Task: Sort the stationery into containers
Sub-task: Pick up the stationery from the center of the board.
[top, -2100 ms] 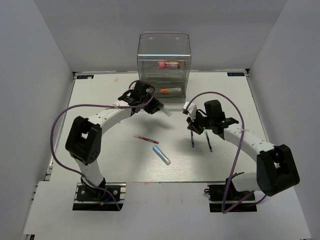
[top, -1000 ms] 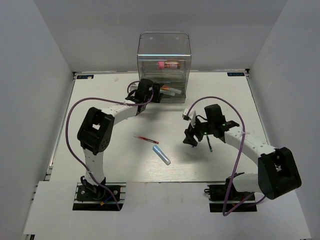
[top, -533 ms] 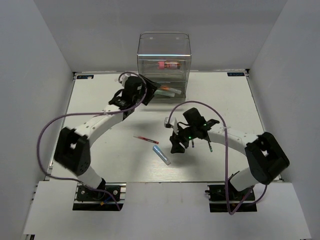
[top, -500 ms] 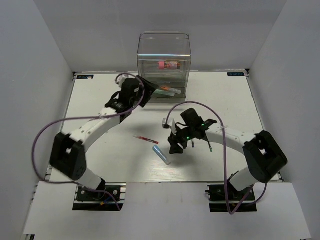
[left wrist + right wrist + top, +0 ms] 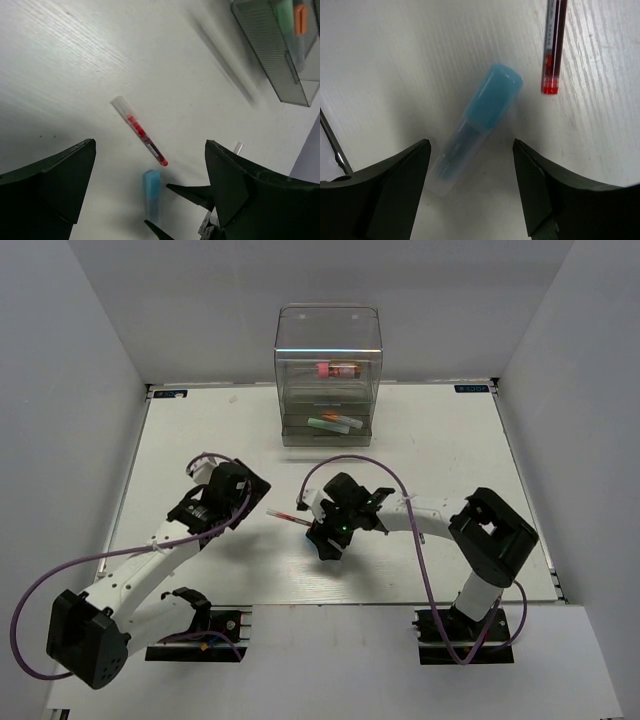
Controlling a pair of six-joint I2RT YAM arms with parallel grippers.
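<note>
The fingers (image 5: 395, 185) of my right gripper (image 5: 470, 150) stood wide apart, one on each side of the light-blue marker (image 5: 477, 125), not touching it. That arm had just swung over here. The red pen (image 5: 554, 45) lay just beside. My left gripper (image 5: 149, 147), open and empty, had come back from the cabinet (image 5: 328, 340). The green marker (image 5: 320, 421) now lay in a drawer, so I took it as sorted.

A pale white rectangular worktop (image 5: 200, 440) with a faint wood grain fills the enclosure. Plain matte grey-white panels close it in: a back wall (image 5: 200, 310), a left wall (image 5: 60, 440) and a right wall (image 5: 590, 420). The light is soft and even, casting only faint shadows.
</note>
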